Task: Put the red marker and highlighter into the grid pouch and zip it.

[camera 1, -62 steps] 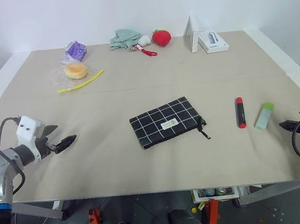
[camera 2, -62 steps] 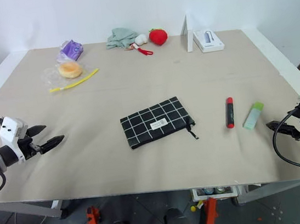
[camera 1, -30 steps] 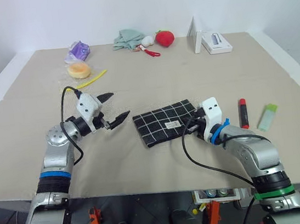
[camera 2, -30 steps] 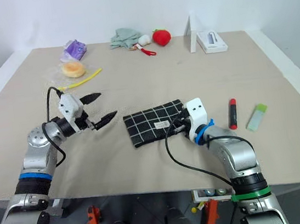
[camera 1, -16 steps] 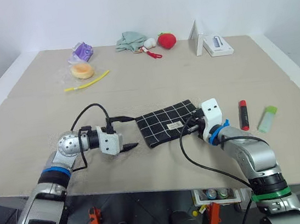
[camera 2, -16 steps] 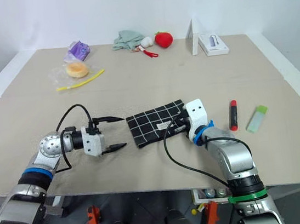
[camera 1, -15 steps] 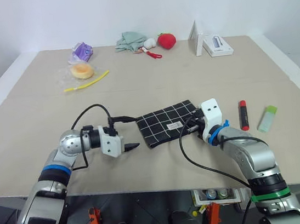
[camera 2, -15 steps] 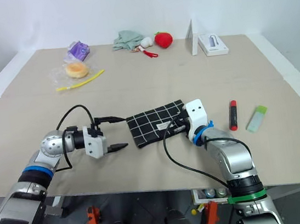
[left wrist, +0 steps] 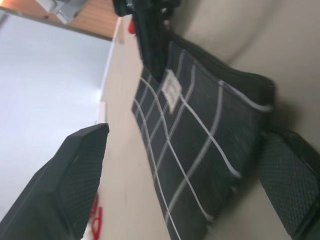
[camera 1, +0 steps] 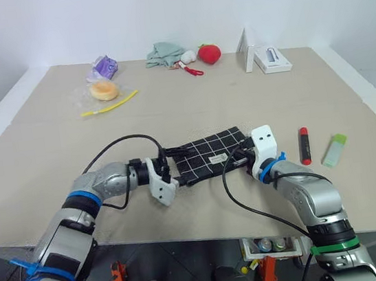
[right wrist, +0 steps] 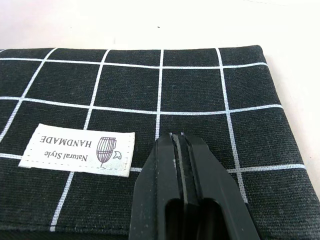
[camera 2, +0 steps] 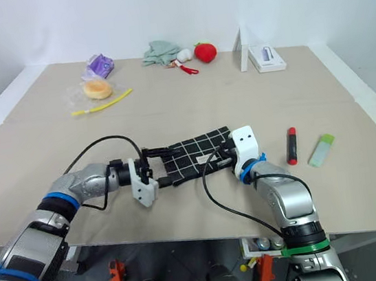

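Pouch [camera 1: 209,154]: lay flat mid-table, zipped. Left gripper [camera 2: 155,166] gaped wide astride its end, apparently to pin it; right gripper [right wrist: 182,165] pressed shut at the zipper end. Marker [camera 1: 304,144] and highlighter [camera 1: 333,150] waited beside.

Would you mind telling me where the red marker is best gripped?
Grip the red marker across its black barrel at mid-length, coming straight down from above. It lies flat on the table, apart from the highlighter, so its long sides look free.
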Available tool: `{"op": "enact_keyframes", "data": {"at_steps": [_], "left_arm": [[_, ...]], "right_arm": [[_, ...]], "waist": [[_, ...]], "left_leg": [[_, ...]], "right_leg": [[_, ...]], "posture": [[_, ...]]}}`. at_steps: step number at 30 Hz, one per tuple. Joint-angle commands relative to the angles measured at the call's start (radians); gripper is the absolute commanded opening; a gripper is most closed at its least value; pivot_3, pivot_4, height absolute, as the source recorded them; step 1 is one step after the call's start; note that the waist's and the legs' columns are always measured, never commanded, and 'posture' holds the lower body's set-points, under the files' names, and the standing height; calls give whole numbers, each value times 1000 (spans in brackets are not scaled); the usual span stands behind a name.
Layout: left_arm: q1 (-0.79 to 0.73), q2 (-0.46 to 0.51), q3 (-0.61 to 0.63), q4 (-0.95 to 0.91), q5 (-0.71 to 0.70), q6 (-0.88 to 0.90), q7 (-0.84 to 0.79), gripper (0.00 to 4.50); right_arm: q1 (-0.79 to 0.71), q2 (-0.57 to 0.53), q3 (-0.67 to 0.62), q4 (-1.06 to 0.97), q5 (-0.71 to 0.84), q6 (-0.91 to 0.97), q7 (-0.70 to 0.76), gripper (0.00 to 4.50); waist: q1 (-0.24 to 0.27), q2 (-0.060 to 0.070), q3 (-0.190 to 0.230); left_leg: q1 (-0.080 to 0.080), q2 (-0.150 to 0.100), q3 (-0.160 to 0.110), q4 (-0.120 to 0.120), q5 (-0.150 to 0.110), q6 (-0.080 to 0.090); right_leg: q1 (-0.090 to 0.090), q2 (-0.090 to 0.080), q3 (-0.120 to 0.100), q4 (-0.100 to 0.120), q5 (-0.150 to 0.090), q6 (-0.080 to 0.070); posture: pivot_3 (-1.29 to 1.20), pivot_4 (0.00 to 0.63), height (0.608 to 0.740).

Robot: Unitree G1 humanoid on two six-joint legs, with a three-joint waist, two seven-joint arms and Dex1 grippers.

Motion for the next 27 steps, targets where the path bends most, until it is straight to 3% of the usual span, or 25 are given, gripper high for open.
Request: {"op": "enact_keyframes", "data": {"at_steps": [1, 10, 20, 21, 27], "left_arm": [[-25, -24, -67, 45, 66, 41, 88, 4500], [-86, -71, -155, 134, 54, 23, 131, 4500], [-99, -86, -158, 174, -35, 10, 59, 285], [-99, -88, -156, 177, -47, 16, 42, 119], [-85, -101, -139, 172, -120, 36, -47, 119]], "right_arm": [[21, 6, 5, 9, -1, 36, 1, 23], [26, 14, -1, -12, -2, 47, -5, 23], [23, 18, -11, -12, -7, 41, -7, 0], [23, 16, -13, -14, -9, 32, -7, 0], [45, 4, -87, -114, 18, -70, 3, 0]], "waist": [[0, 2, -2], [0, 2, -2], [0, 3, -3], [0, 3, -3], [2, 4, -3]], "left_leg": [[0, 0, 0, 0, 0, 0], [0, 0, -2, 0, 0, 0], [-1, 0, -4, -2, 0, 0], [-1, 0, -4, -2, 0, 0], [-2, -1, -5, -2, 0, 0]], "right_leg": [[0, 0, 0, 0, 0, 0], [0, 0, -2, 0, -1, 0], [0, 0, -5, 0, -2, -1], [0, 0, -5, 0, -2, -1], [0, 0, -5, 0, -3, -1]], "posture": [[0, 150, 732], [0, 150, 732], [0, 150, 732], [0, 150, 732], [0, 150, 732]]}}
